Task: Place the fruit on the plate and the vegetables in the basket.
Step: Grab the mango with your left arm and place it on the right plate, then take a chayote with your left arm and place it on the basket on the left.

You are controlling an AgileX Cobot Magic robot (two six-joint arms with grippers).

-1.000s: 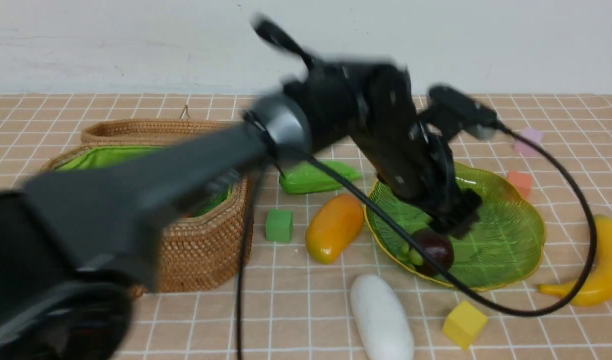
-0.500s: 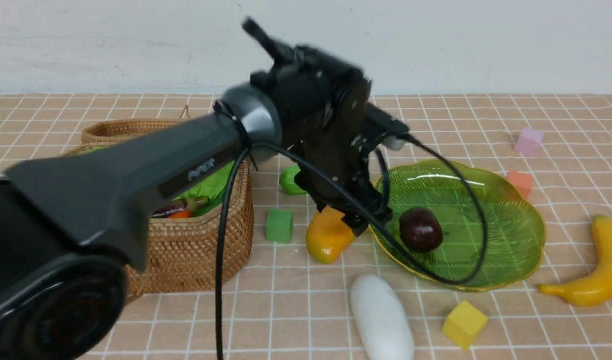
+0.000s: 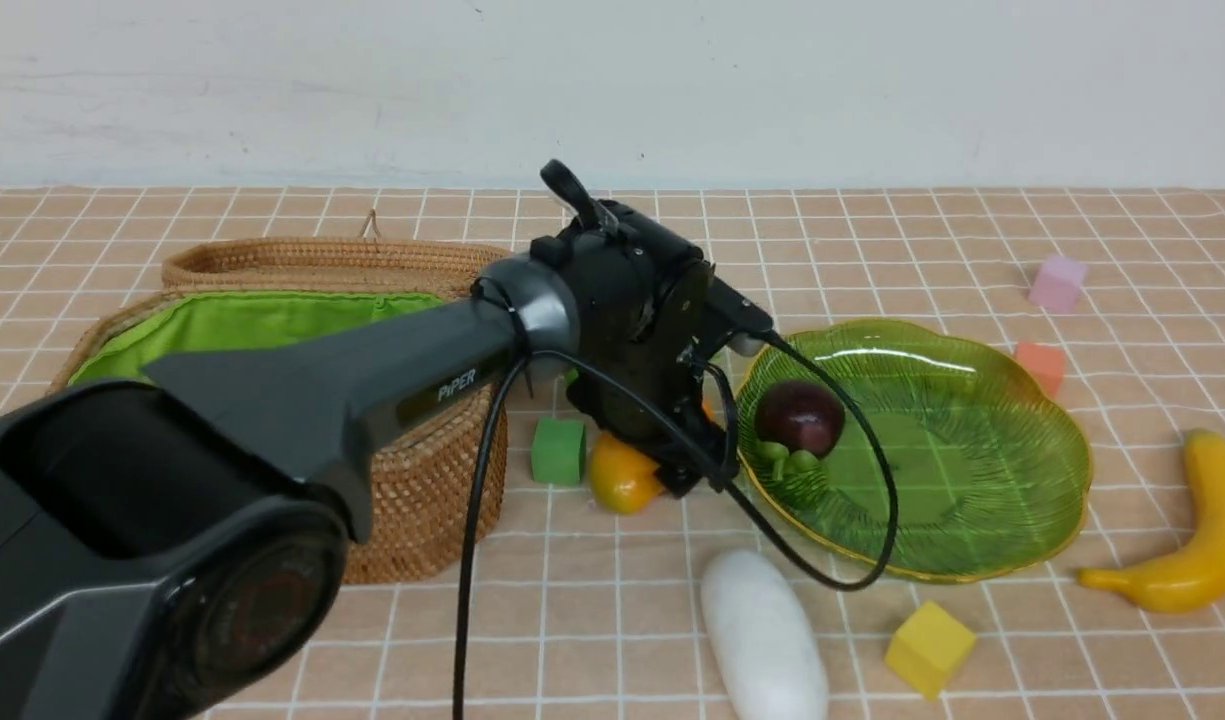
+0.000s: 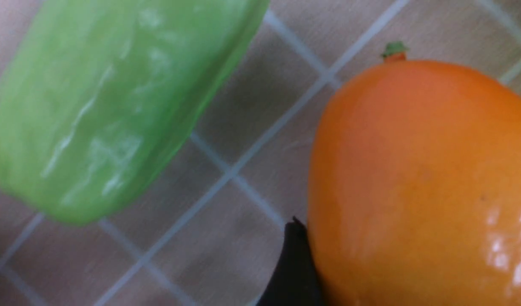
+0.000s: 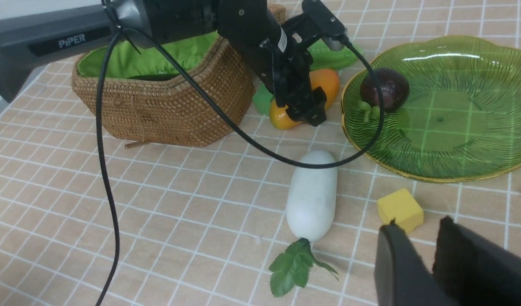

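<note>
My left gripper (image 3: 684, 452) is low over the orange-yellow mango (image 3: 620, 478), which lies on the table left of the plate (image 3: 1022, 420). The jaws stand open astride it, and one finger (image 4: 293, 263) touches its side (image 4: 413, 178). The dark purple mangosteen (image 3: 800, 415) lies on the plate's left part. The banana (image 3: 1200, 545) lies right of the plate. The white radish (image 3: 764, 632) lies in front. The green pod (image 4: 98, 102) lies just behind the mango. The basket (image 3: 412, 490) stands at the left, its contents mostly hidden. My right gripper (image 5: 417, 231) hangs nearly closed and empty high above the table.
A green cube (image 3: 558, 450) sits between the basket and the mango. A pink cube (image 3: 1057, 282) and an orange-red cube (image 3: 1040, 362) sit behind the plate on the right. My left arm's cable (image 3: 822, 575) droops over the plate's front rim.
My left gripper moved away from the mangosteen on the plate, swung left and came down onto the mango. The mangosteen rolled toward the plate's left side.
</note>
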